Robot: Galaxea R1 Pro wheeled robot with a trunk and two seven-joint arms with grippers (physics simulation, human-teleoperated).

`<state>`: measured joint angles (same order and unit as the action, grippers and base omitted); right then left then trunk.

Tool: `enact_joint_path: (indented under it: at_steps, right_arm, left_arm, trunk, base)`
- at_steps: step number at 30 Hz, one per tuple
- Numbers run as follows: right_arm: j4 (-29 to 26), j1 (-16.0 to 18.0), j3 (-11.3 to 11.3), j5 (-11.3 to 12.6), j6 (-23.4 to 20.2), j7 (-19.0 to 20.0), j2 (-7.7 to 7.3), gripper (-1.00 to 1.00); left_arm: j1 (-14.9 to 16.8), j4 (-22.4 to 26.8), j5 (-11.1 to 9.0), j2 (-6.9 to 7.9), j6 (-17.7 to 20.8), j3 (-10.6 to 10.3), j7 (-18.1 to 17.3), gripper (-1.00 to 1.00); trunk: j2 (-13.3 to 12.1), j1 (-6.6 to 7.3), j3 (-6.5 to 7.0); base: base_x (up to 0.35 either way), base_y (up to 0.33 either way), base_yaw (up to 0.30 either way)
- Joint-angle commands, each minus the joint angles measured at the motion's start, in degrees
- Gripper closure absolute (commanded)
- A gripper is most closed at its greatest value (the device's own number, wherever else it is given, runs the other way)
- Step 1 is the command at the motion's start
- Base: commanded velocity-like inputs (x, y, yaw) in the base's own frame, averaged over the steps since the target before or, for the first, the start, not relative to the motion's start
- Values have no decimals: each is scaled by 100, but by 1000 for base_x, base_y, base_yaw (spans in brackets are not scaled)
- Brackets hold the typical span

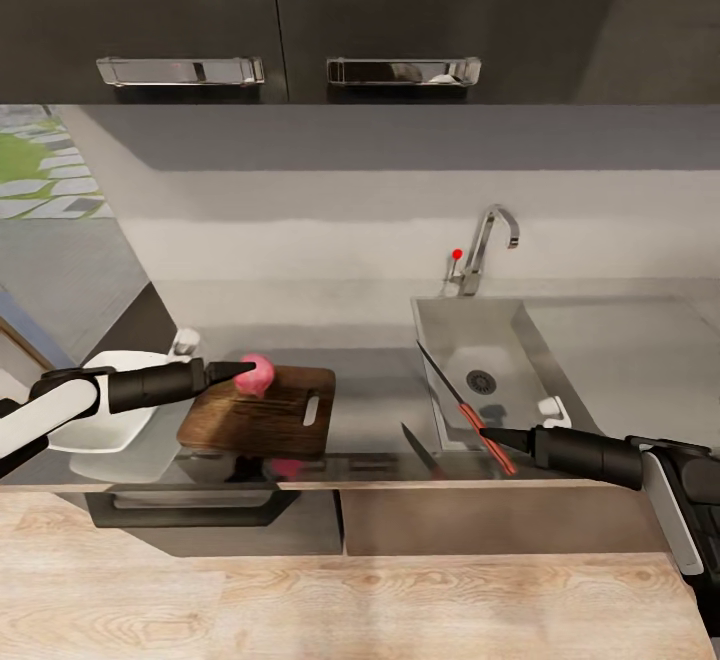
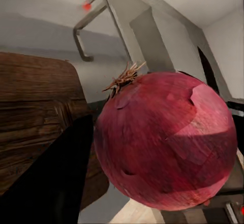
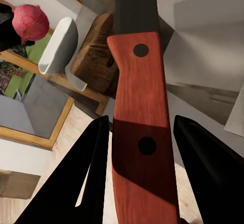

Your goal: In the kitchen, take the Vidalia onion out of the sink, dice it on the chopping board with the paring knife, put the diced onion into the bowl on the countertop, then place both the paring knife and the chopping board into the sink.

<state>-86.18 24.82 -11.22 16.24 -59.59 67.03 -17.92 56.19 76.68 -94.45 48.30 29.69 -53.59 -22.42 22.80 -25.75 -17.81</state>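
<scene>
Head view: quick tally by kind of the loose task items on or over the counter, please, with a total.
Onion: 1
Chopping board: 1
Paring knife: 1
Bowl: 1
Total: 4

Bare countertop point(image 1: 370, 395) strip between chopping board point(image 1: 262, 412) and sink point(image 1: 480, 365) is open for passage. Left gripper point(image 1: 240, 371) with onion point(image 1: 258, 373) occupies the board's far-left part; the board's right end with the slot is free. Bowl point(image 1: 110, 420) blocks the counter just left of the board. Paring knife point(image 1: 470, 415) in right gripper point(image 1: 505, 437) slants over the sink's front-left rim. Tap point(image 1: 487, 245) stands behind the basin; upper cabinets point(image 1: 300, 20) limit headroom.
</scene>
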Motion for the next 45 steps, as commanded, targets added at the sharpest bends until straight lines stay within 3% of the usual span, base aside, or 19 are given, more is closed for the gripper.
enact_joint_path:
  at_steps: [1, 9, 15, 21, 35, 45]
  right_arm:
    - [0, 5, -3, 2, -35, 39, -1, 100]
    - [-1, 5, -3, 2, -35, 39, 0, 100]
    - [1, 5, -3, 2, -35, 39, 0, 100]
    - [-3, 5, -3, 2, -35, 39, 0, 100]
    - [-3, 5, -3, 2, -35, 39, 0, 100]
    - [3, 5, -3, 2, -36, 39, 0, 100]
  left_arm:
    - [15, -63, -56, 4, 34, -23, 29, 100]
    - [15, -211, -47, -11, 47, -21, 51, 100]
    - [15, -554, -2, -303, 99, -16, 47, 100]
    - [15, -773, 31, -454, 347, -5, 45, 100]
    - [15, -1099, 32, -467, 362, -6, 45, 100]
    - [15, -1441, 32, -616, 371, -8, 44, 100]
  trunk:
    - [12, -3, -11]
    - [12, -3, -11]
    - [12, -3, -11]
    - [12, -3, -11]
    - [12, -3, -11]
    - [12, -3, -11]
  base:
    - [0, 0, 0]
    - [0, 0, 0]
    - [0, 0, 0]
    - [0, 0, 0]
    - [0, 0, 0]
    - [0, 0, 0]
